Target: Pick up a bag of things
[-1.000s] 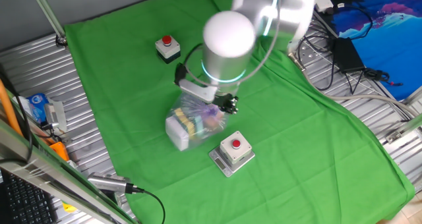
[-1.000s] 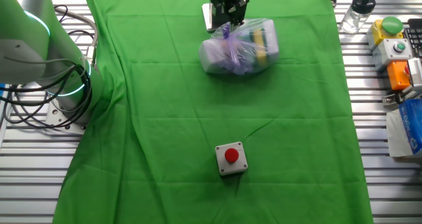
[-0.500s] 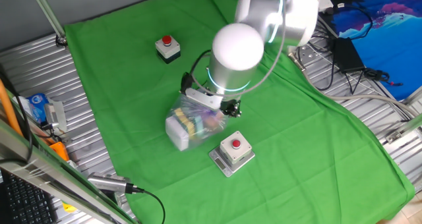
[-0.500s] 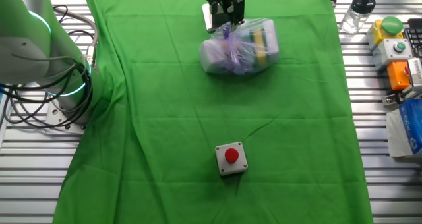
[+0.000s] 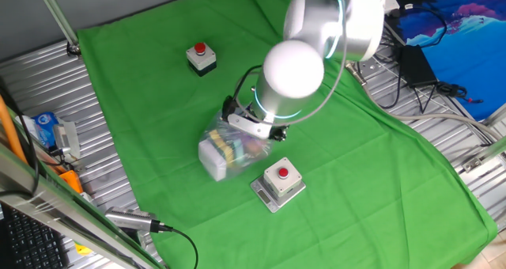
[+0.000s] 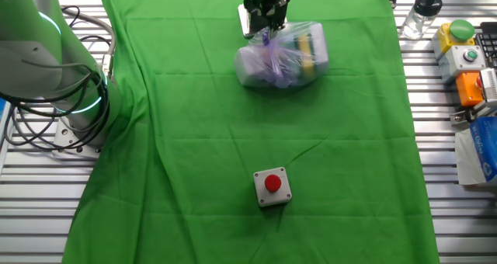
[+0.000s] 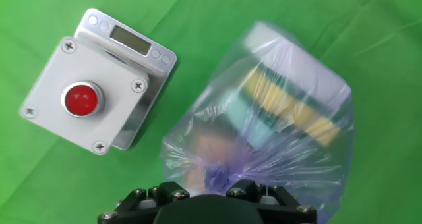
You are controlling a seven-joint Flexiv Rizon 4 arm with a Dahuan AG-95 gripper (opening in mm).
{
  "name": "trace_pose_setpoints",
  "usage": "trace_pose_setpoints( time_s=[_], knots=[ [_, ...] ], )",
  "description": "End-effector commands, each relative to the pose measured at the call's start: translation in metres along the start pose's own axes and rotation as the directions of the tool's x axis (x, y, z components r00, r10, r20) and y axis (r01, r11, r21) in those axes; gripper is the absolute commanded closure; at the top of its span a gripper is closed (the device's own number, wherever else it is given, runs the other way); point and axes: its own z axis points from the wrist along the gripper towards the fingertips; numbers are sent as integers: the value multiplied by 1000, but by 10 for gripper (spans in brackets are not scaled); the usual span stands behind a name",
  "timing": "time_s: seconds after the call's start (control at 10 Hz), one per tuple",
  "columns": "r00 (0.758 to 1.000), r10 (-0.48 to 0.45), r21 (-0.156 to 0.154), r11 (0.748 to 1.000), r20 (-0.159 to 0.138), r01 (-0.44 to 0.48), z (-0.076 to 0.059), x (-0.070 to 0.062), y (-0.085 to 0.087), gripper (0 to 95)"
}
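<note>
The bag of things (image 5: 228, 148) is a lumpy clear plastic bag with a white block, a yellow-green sponge and purple bits inside. It lies on the green cloth and also shows in the other fixed view (image 6: 286, 54) and the hand view (image 7: 287, 112). My gripper (image 6: 265, 25) sits right at the bag's gathered purple top. In the hand view the gripper (image 7: 221, 184) has the stretched plastic running into it, so it appears shut on the bag's top. The fingertips are hidden. In one fixed view the arm covers most of the gripper (image 5: 273, 130).
A grey red-button box (image 5: 278, 182) stands just beside the bag, seen close in the hand view (image 7: 99, 92). A second one (image 5: 202, 57) stands farther back on the cloth (image 6: 194, 140), seen near the front in the other fixed view (image 6: 272, 188). Tools and boxes (image 6: 466, 54) line the metal table edge.
The arm's upper joints have swung over to the right and lower above the bag. The gripper stays at the bag's top. The bag has not visibly moved.
</note>
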Motion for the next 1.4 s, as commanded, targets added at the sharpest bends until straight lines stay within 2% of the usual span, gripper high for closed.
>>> trace_pose_setpoints(
  time_s=[0.1, 0.8, 1.4],
  knots=[
    [1000, -6, 5, 1000, 5, 6, 1, 6, -2, 380],
    [1000, 0, 19, 1000, 15, 0, 9, 10, -4, 380],
    [1000, 14, 22, 1000, 26, -15, 11, 2, -1, 380]
  ],
)
